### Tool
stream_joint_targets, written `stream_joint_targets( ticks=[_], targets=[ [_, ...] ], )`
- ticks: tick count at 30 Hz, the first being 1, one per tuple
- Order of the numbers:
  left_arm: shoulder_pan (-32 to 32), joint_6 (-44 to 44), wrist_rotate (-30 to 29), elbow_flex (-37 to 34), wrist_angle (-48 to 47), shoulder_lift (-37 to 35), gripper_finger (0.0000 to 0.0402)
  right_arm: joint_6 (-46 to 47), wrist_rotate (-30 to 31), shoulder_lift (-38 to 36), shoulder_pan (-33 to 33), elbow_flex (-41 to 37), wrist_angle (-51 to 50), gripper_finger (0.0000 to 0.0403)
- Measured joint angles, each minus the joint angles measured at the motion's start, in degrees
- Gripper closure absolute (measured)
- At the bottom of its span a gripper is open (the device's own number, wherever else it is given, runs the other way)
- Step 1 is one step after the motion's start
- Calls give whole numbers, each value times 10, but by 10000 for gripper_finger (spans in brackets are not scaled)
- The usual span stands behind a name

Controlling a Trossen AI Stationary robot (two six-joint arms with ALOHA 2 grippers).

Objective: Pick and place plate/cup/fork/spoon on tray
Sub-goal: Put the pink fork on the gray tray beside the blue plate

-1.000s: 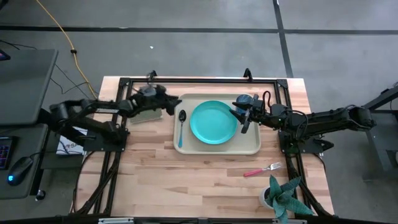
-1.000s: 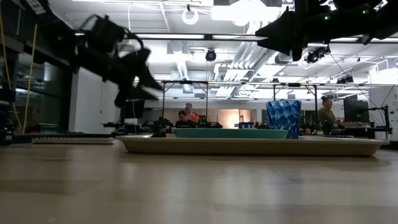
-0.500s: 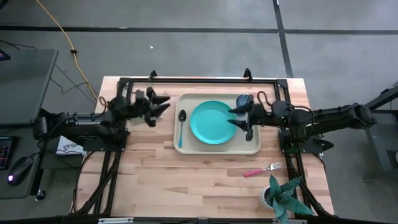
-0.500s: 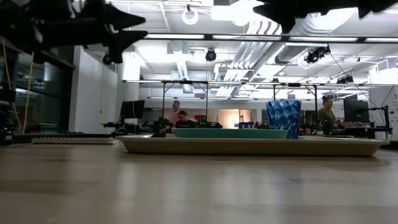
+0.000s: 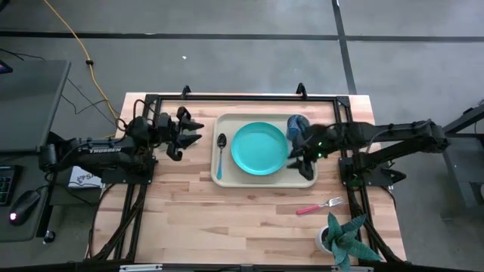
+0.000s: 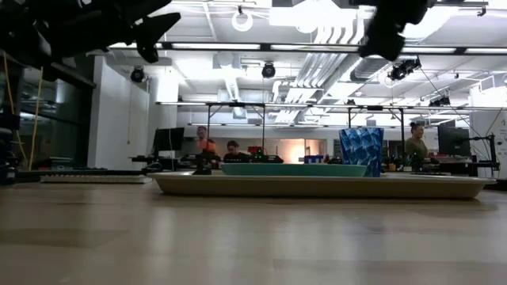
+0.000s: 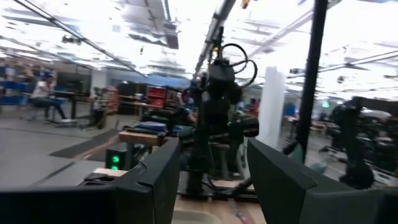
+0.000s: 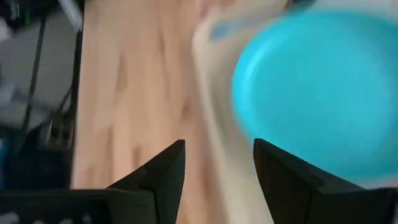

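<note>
The beige tray lies mid-table. On it rest the turquoise plate, the blue-handled spoon left of the plate, and the blue cup, upright in the far right corner. They also show in the low view: tray, plate, cup. The red-handled fork lies flat on the table, right of centre near the front. My left gripper is open and empty, high, left of the tray. My right gripper is open and empty above the tray's right side, pointing down at the plate.
A white pot with a spiky green plant stands at the front right corner, close to the fork. A black frame runs along the table's far edge. Bare wood lies in front of the tray.
My left gripper has drawn back from the spoon toward the table's left edge and risen. My right gripper has moved from beside the cup toward the near edge along the tray's right side and tipped downward. The cup, plate and spoon have stayed on the tray.
</note>
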Motion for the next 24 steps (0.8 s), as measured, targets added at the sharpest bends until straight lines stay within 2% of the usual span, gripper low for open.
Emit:
stream_joint_targets(
  ticks=[6,12,18,24],
  targets=[
    [0,0,12,0,-1,2,234,29,-31,73,95,0,-76,222],
    [0,-17,12,0,-1,1,234,107,-103,164,193,0,-136,222],
    [0,-31,14,0,-1,1,234,124,-67,241,282,0,-159,222],
    [-1,-31,14,0,-1,1,234,113,16,303,336,0,-180,222]
  ],
)
